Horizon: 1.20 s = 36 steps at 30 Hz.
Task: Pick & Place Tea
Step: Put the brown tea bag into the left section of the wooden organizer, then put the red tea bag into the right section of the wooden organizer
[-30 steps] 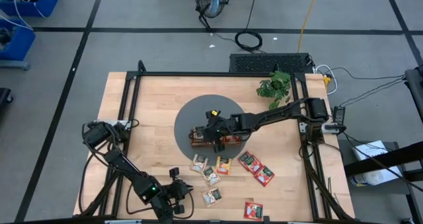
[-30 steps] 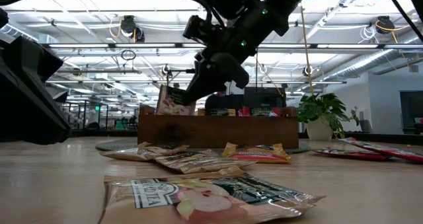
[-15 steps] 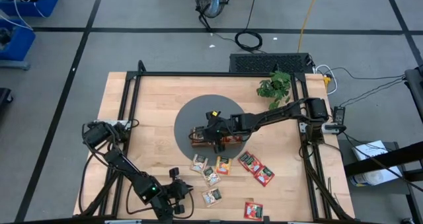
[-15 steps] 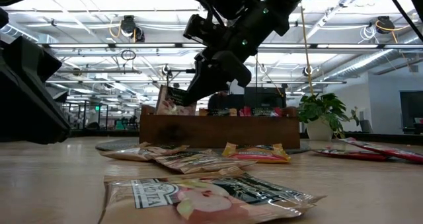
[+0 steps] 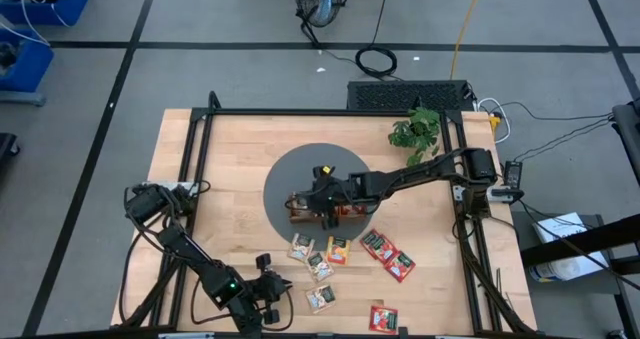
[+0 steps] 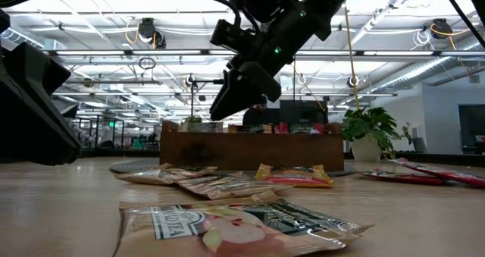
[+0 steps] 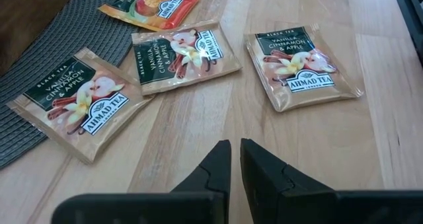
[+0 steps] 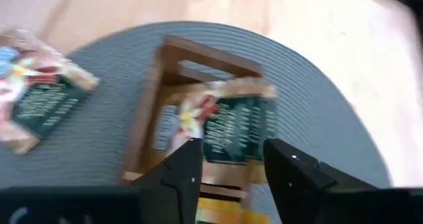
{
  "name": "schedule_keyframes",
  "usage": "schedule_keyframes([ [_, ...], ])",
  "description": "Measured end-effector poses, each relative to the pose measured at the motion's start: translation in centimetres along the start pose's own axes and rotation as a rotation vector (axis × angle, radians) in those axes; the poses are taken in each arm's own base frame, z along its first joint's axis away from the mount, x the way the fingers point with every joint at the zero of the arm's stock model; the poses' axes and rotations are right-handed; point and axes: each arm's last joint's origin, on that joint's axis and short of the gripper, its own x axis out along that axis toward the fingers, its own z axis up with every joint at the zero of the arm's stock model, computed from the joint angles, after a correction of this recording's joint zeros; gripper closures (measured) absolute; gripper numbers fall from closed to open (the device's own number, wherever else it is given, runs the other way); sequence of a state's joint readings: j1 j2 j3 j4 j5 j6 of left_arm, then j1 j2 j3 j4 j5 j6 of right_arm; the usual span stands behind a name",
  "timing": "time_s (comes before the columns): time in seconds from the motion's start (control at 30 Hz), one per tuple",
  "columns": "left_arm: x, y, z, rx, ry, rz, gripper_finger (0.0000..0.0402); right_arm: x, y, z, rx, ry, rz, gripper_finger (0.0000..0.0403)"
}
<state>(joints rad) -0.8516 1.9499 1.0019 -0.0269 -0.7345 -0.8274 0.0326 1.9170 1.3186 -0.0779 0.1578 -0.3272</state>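
A brown wooden tray [image 5: 296,218] stands on a round grey mat [image 5: 300,169] at mid-table. My right gripper [image 5: 318,207] hangs open just above the tray's left compartment. A beige tea packet [image 8: 228,121] lies in that compartment beyond the fingers, apart from them. More tea packets lie flat on the table nearer the front: beige ones [image 5: 300,246] [image 5: 320,298], an orange one [image 5: 338,250] and red ones [image 5: 377,243] [image 5: 383,319]. My left gripper [image 5: 268,304] waits shut near the front edge, just short of three beige packets [image 7: 182,52].
A small potted plant [image 5: 415,129] stands at the far right of the table. A black frame runs along the table's edges [image 5: 200,159]. Bare wood lies left of the mat [image 5: 210,199].
My right gripper has opened and let go of the beige packet over the tray's left compartment. The packet, which stood above the tray's rim in the fingers, has dropped into the compartment.
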Motion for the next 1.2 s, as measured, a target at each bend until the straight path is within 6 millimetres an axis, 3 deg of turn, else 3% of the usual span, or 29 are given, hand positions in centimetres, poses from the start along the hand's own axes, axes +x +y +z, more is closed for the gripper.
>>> schedule_keyframes([
  [0.1,0.0,0.0,0.0,0.003,0.001,0.001,0.036,-1.1,-0.2,0.7,0.002,-0.02,-0.03,0.0244],
  [0.23,0.0,0.1,0.0,-0.006,0.004,0.005,0.036,-4.7,0.1,1.9,0.011,-0.031,-0.006,0.0255],
  [0.3,0.0,0.1,-0.1,-0.011,0.006,0.006,0.036,-7.1,0.6,2.6,0.014,-0.045,0.014,0.0282],
  [0.43,0.0,0.1,-0.2,0.0,-0.002,0.023,0.036,-12.1,2.5,3.7,-0.045,-0.138,0.054,0.0379],
  [0.53,0.2,0.2,-0.4,-0.012,-0.007,0.036,0.036,-15.1,4.6,3.3,-0.071,-0.203,0.101,0.039],
  [0.7,0.6,0.2,0.2,-0.067,-0.024,0.021,0.036,-18.8,8.2,0.5,-0.051,-0.234,0.044,0.0401],
  [0.83,1.4,-0.1,2.4,-0.071,-0.047,-0.105,0.036,-20.9,10.8,-3.0,0.001,-0.25,0.059,0.0401],
  [1.0,3.2,0.5,6.3,-0.051,-0.03,-0.149,0.036,-20.9,13.2,-7.4,0.068,-0.339,0.091,0.0402],
  [1.2,4.0,0.6,11.1,0.052,-0.081,-0.202,0.036,-19.1,14.6,-11.9,0.19,-0.368,0.175,0.0402],
])
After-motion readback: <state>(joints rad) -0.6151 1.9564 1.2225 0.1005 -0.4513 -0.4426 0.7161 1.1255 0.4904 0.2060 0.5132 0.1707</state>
